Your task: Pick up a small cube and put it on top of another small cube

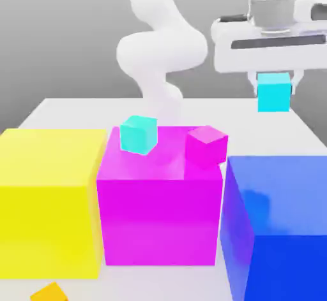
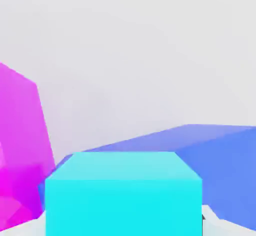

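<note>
My gripper (image 1: 275, 81) hangs high at the exterior view's right, shut on a small bright cyan-blue cube (image 1: 274, 92). That held cube (image 2: 123, 192) fills the near part of the hand view. It floats in the air above the table, behind and above the big deep-blue cube (image 1: 281, 223). A greener turquoise small cube (image 1: 138, 134) and a small magenta cube (image 1: 206, 145) rest on top of the big magenta cube (image 1: 159, 210).
A big yellow cube (image 1: 48, 198) stands at the exterior view's left, touching the magenta one. A small orange cube (image 1: 50, 292) lies at the front edge. In the hand view the big blue cube (image 2: 215, 160) and the big magenta cube (image 2: 20, 145) lie below.
</note>
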`<state>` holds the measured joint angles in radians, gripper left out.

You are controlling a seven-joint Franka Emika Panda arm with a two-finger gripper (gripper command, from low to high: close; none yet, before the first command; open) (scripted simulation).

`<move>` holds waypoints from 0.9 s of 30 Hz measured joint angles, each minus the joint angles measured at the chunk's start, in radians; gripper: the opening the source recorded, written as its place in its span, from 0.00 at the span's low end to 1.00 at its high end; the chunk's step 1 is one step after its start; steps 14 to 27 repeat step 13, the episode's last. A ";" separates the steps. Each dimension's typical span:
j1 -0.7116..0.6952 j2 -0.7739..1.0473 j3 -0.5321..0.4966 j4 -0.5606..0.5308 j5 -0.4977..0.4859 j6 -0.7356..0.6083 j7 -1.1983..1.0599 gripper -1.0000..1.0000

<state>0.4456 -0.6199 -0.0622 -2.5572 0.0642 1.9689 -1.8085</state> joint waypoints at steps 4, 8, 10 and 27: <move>-0.037 -0.010 -0.065 -0.004 -0.118 -0.026 -0.153 0.00; -0.049 0.031 -0.099 -0.081 -0.170 0.084 -0.206 0.00; -0.049 0.053 -0.107 -0.125 -0.177 0.150 -0.207 1.00; -0.049 0.053 -0.107 -0.125 -0.177 0.150 -0.207 1.00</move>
